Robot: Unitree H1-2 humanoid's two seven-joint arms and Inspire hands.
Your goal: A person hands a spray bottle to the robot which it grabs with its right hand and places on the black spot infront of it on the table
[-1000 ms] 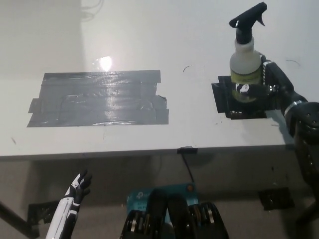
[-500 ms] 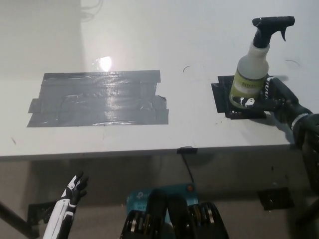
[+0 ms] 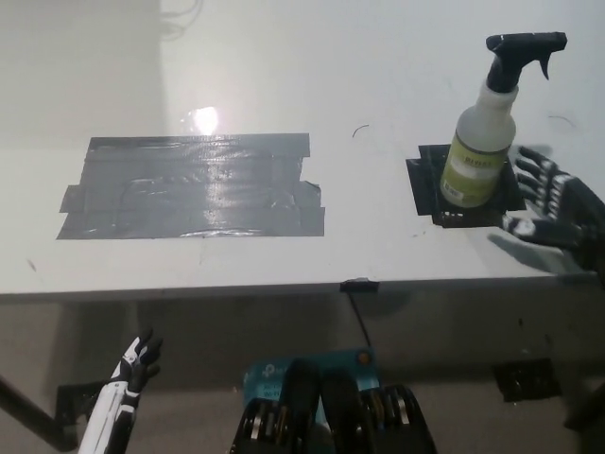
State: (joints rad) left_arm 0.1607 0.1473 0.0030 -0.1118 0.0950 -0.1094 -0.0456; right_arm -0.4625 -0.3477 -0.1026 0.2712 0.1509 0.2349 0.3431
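Spray bottle [image 3: 487,142]: upright on black spot [image 3: 427,185] of white table [image 3: 284,95] — black trigger head on top.
Right hand [image 3: 548,200]: just right of bottle, apart from it — fingers spread, holding nothing.
Left hand [image 3: 132,364]: lower left, below table edge, fingers apart.
Grey tape patch [image 3: 189,184]: well left of bottle.

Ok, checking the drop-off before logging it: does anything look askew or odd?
Nothing stands out. The spray bottle stands upright on the black spot, the right hand open beside it. The left hand hangs below the table.
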